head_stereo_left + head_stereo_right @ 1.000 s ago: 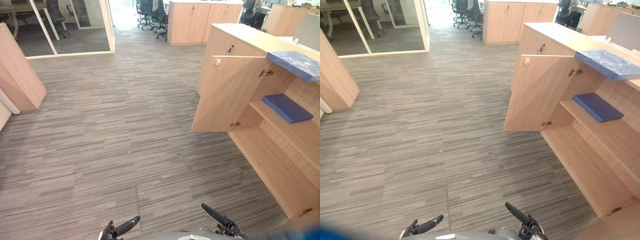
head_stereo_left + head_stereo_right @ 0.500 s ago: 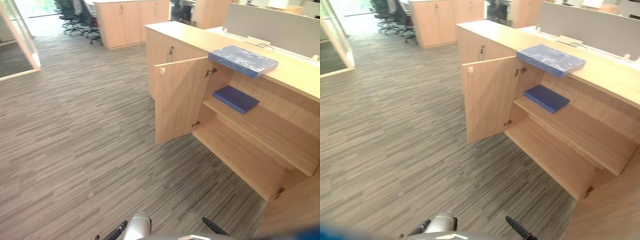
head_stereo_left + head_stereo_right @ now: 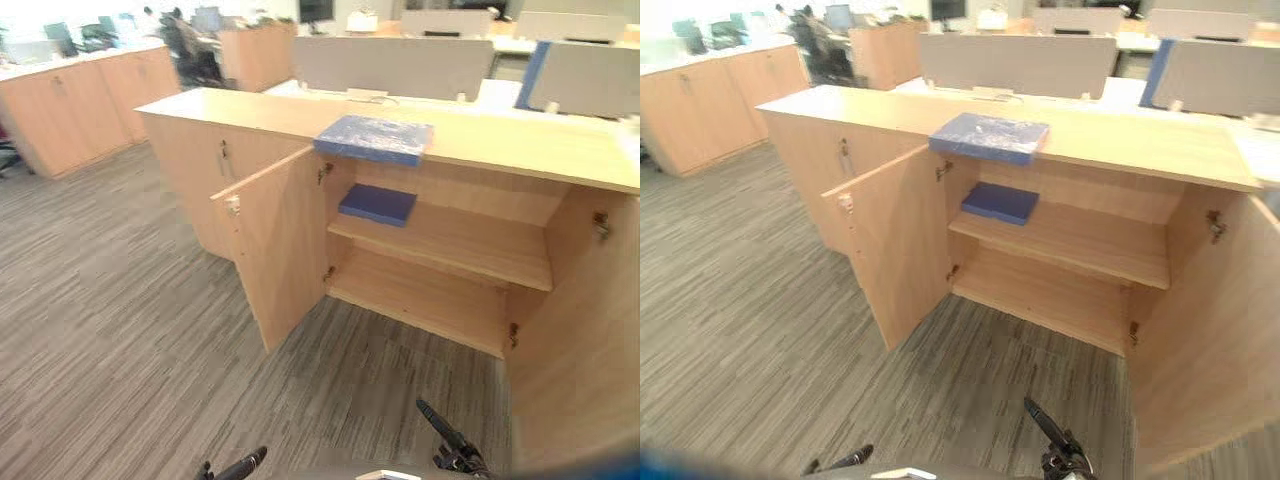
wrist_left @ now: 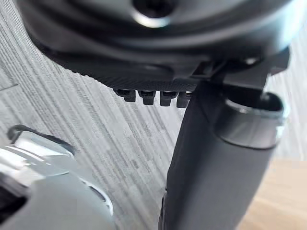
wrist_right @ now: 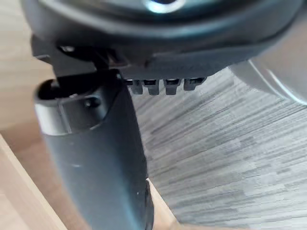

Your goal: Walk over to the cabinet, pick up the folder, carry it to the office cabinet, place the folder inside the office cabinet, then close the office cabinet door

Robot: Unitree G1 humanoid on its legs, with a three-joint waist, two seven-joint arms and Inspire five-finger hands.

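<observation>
- The open left door [image 3: 285,240] could be struck on a tight approach.
- The blue folder [image 3: 373,138], overhanging the cabinet top [image 3: 520,150], could be knocked off or mistaken for the darker shelved folder [image 3: 377,203].
- The left hand [image 3: 243,465] and right hand [image 3: 445,440] are held low, relaxed, empty.

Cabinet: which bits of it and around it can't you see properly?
Neighbouring cabinet front: partly hidden behind the open left door, eye views.
Right door: cut off by the left eye view's right edge.
Small lock further left: too small to make out.
Left hand, right hand: cut off by the bottom edge.
</observation>
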